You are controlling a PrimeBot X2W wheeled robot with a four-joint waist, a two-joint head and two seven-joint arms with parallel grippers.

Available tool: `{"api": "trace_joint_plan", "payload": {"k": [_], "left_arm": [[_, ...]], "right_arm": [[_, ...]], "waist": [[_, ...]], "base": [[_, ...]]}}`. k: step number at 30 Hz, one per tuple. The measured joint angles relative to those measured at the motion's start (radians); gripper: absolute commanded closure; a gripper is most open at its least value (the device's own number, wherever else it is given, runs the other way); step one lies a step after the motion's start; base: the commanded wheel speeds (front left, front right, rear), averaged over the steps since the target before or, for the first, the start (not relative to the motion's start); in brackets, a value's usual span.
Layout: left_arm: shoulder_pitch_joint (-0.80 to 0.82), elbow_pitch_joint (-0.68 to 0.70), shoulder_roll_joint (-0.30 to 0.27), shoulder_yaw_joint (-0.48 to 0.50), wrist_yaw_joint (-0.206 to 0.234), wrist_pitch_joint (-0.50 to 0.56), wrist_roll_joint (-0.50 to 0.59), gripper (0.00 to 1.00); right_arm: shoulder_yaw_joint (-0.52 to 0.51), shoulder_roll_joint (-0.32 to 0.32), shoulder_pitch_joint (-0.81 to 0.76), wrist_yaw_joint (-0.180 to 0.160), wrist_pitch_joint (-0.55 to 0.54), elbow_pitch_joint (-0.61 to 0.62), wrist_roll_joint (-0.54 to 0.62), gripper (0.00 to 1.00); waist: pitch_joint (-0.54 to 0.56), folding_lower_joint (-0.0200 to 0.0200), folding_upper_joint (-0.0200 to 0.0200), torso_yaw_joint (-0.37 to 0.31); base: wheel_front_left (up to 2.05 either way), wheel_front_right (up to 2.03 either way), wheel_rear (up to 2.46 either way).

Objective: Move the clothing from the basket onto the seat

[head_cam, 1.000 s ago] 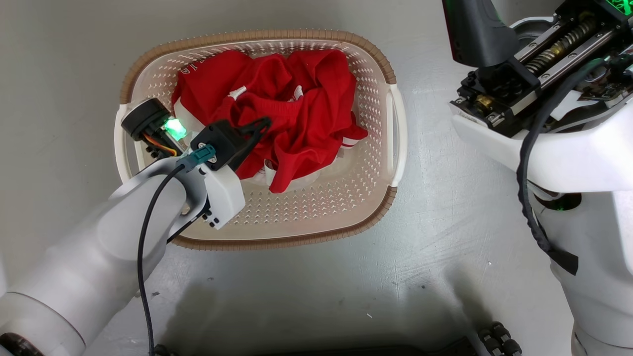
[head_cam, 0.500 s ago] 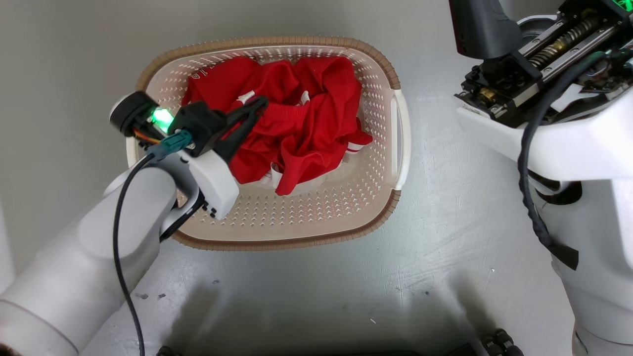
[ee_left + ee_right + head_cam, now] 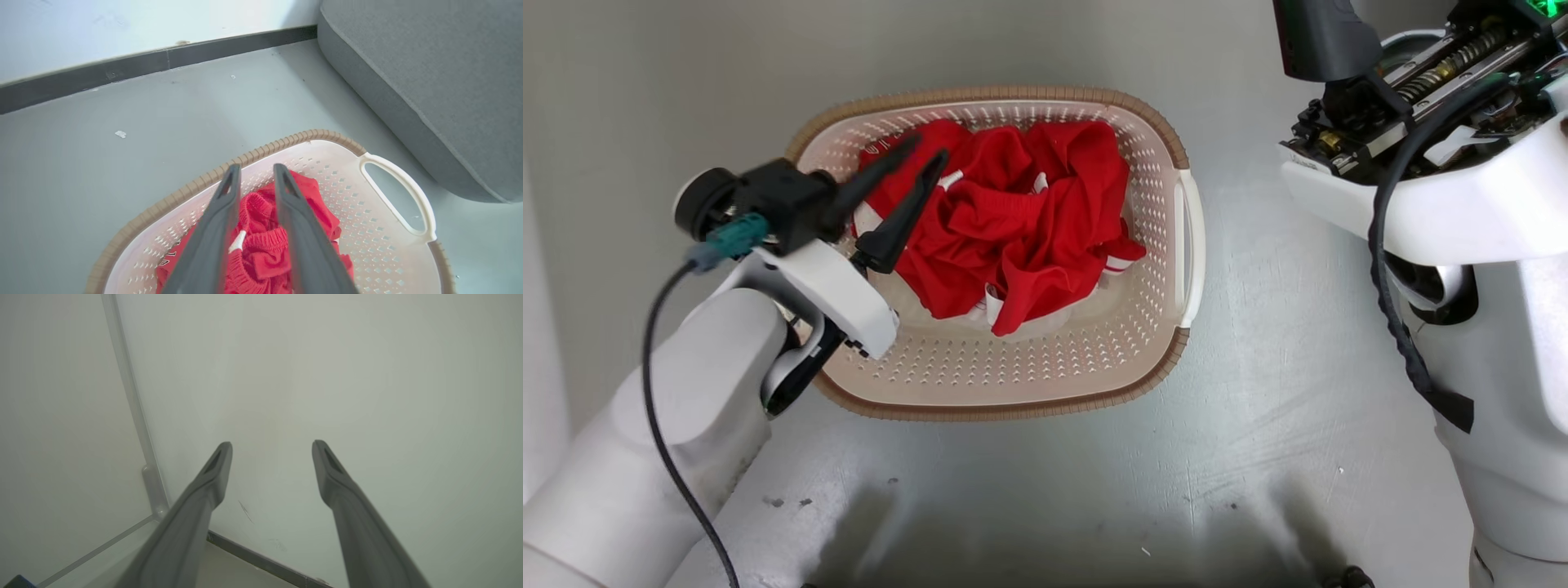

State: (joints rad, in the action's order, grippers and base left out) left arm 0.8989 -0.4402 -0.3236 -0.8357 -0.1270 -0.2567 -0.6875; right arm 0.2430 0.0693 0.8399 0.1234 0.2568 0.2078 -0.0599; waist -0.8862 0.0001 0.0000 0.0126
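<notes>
Bare room with grey floor, dark skirting and upholstered seat.

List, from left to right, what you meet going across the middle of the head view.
Going rightward: left hand → red clothing → white side handle of the basket → right arm.

The red clothing I'm looking at is lying crumpled inside the cream basket, near the grey seat.

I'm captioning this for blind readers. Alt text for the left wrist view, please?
Two dark fingers of the left gripper, slightly parted with nothing between them, point over crumpled red clothing in a cream perforated basket. The basket sits on a grey floor near a grey seat.
</notes>
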Motion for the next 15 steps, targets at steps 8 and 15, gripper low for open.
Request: {"api": "trace_joint_plan", "payload": {"k": [8, 15], "left_arm": [[-0.066, 0.056, -0.007, 0.128, 0.0, 0.0, -0.026, 0.0], [-0.126, 0.095, -0.009, 0.224, 0.0, 0.0, -0.027, 0.0]], "right_arm": [[-0.032, 0.0, -0.058, 0.0, 0.0, -0.038, 0.0, 0.0], [-0.044, -0.001, -0.094, 0.0, 0.0, -0.068, 0.0, 0.0]], "waist": [[0.049, 0.0, 0.0, 0.009], [0.097, 0.0, 0.0, 0.017]], "base": [[0.0, 0.0, 0.0], [0.0, 0.0, 0.0]]}}
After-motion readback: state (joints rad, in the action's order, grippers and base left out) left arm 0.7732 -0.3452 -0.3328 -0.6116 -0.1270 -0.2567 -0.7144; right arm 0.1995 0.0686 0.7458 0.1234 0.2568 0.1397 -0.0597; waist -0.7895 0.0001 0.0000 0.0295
